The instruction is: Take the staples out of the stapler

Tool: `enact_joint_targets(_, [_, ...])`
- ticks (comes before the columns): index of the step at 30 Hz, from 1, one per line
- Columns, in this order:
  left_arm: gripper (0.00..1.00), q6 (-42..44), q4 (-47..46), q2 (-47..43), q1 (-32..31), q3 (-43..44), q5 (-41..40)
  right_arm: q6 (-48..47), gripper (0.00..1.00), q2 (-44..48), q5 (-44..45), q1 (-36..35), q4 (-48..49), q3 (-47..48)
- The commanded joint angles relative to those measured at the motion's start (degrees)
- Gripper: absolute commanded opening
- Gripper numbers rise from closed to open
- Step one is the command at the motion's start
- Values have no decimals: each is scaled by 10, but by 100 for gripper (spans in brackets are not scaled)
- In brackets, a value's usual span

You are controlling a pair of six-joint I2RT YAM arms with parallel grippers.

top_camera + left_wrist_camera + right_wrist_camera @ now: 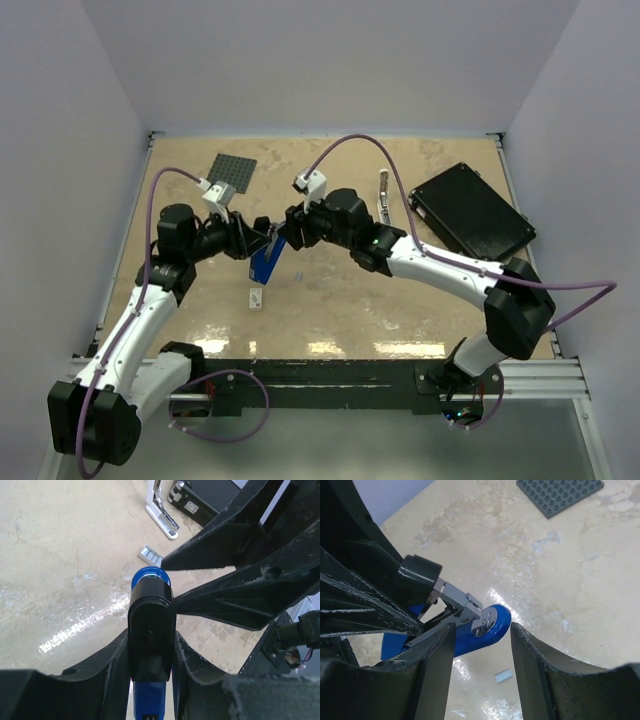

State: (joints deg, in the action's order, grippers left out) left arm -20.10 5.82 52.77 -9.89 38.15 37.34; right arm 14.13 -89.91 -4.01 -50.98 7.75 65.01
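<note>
Top external view shows the stapler (267,260) lifted off the counter (340,310), a little toward 9 o'clock from the middle, with both arms meeting at it. The left gripper (252,243) comes from 9 o'clock and the right gripper (287,238) from 3 o'clock. In the left wrist view the left fingers (107,680) are pressed on both long sides of the blue and black body. This arm, I think, serves as a vice: it carries the stapler in the air, rounded end pointing away from the wrist, free for the other arm. In the right wrist view the right fingers (535,665) stand spread, one on each side of the rounded blue end. A gap shows between this end and the finger at 3 o'clock, so I judge they do not pinch it. There the black top part is raised from the blue base and the silvery metal rail (462,600) lies exposed, probably so that the staples can come out. I cannot make out any staples in the rail. A small grey piece (503,676) lies on the counter below; it could be a strip of them, but it is too small to tell. In the top view a small white block (256,298) lies at 6 o'clock from the stapler.
</note>
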Motion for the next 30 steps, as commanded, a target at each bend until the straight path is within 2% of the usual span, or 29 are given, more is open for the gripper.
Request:
enact_joint_targets(1, [0, 23, 1, -12, -4, 31, 32, -113, 53, 53, -22, -3, 36, 14])
enact_joint_targets(2, [0, 23, 6, -9, -3, 32, 40, -134, 54, 63, -38, -3, 44, -3])
enact_joint_targets(3, [0, 23, 9, -7, -4, 34, 47, -216, 55, 78, -56, -3, 53, -17])
enact_joint_targets(4, [0, 23, 14, -2, -3, 36, 53, -257, 57, 112, -70, -4, 87, -38])
enact_joint_targets(5, [0, 20, 23, 1, -3, 39, 65, -303, 59, 134, -139, -3, 100, -85])
enact_joint_targets(6, [0, 17, 26, 6, -4, 39, 68, -410, 64, 151, -166, -3, 108, -108])
enact_joint_targets(8, [0, 15, 39, 8, -3, 44, 73, -513, 68, 187, -215, -3, 99, -152])
enact_joint_targets(9, [0, 12, 41, 7, -3, 44, 74, -577, 71, 195, -217, -3, 94, -161])
enact_joint_targets(12, [0, 1, 42, 1, -4, 47, 85, -659, 74, 214, -216, -3, 71, -175])
enact_joint_targets(18, [0, -16, 45, 5, -4, 60, 120, -755, 75, 178, -217, -5, 17, -150])
enact_joint_targets(25, [0, -11, 60, 10, -4, 73, 131, -784, 75, 138, -189, -14, 6, -126])
enact_joint_targets(30, [0, -11, 62, 19, -4, 79, 135, -785, 74, 119, -161, -28, 32, -120])
